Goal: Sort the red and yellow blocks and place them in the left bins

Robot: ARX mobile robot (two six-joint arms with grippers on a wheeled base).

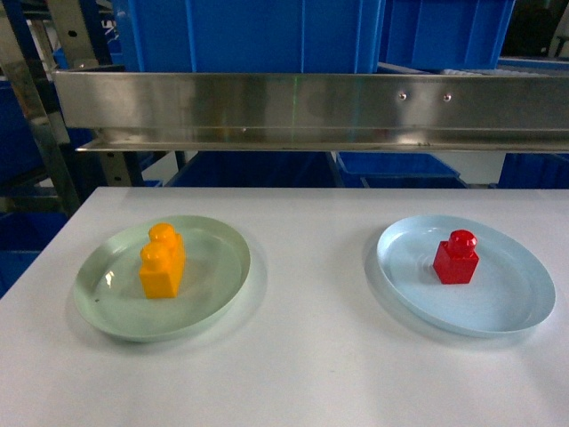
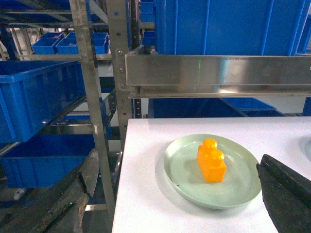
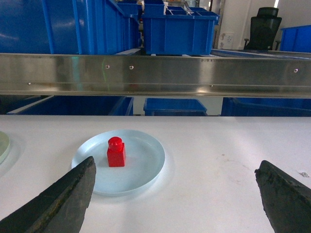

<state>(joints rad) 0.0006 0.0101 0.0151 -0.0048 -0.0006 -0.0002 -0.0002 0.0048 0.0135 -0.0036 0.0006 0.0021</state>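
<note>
The orange-yellow two-stud block (image 1: 162,261) (image 2: 211,160) stands upright on a pale-green plate (image 1: 107,307) (image 2: 175,170) at the left of the white table. Over on the right, the small red block (image 1: 456,256) (image 3: 116,152) sits on a pale-blue plate (image 1: 516,302) (image 3: 146,167). Neither gripper shows in the head view. My left gripper (image 2: 179,162) is open and empty, short of the yellow block. My right gripper (image 3: 175,165) is open and empty, with the red block ahead near its left finger. Blue bins (image 2: 34,102) (image 2: 43,160) sit on the rack left of the table.
A steel rail (image 1: 311,111) (image 3: 155,73) runs across behind the table, with big blue crates (image 1: 249,36) above it. Steel rack uprights (image 2: 92,97) stand by the table's left edge (image 2: 121,194). A black chair (image 3: 262,31) is far back on the right.
</note>
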